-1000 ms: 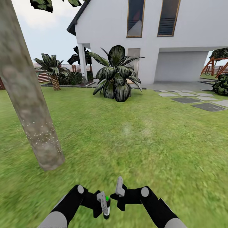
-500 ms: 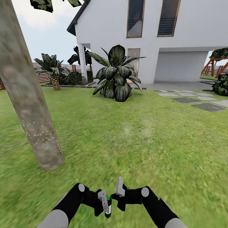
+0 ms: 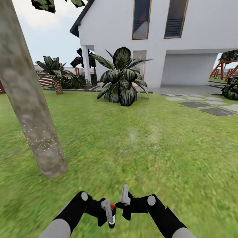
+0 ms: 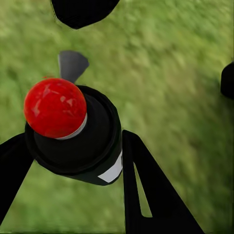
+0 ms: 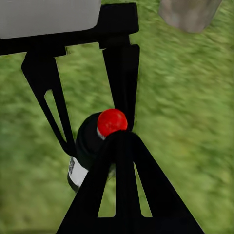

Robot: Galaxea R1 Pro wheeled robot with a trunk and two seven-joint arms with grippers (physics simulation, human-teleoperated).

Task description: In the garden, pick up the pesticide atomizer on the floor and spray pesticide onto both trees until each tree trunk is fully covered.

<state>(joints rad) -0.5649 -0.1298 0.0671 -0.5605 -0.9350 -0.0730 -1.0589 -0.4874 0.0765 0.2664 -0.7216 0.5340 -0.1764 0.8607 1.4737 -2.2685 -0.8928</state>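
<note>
Left of grass, tree trunk [image 3: 33, 109], leafy plant [image 3: 121, 77] beyond

Open lawn [image 3: 148, 142] ahead; tree trunk [image 3: 29, 105] blocks the left.

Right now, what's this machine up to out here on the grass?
The robot stands on the lawn holding a small dark pesticide atomizer with a red tip. Its left tool is clamped around the bottle, fingers on either side. The right tool sits close beside it, one finger right at the red tip. A tree trunk rises just ahead on the robot's left, its lower part speckled with pale dots. Beyond it stand a leafy plant and a white house.
</note>
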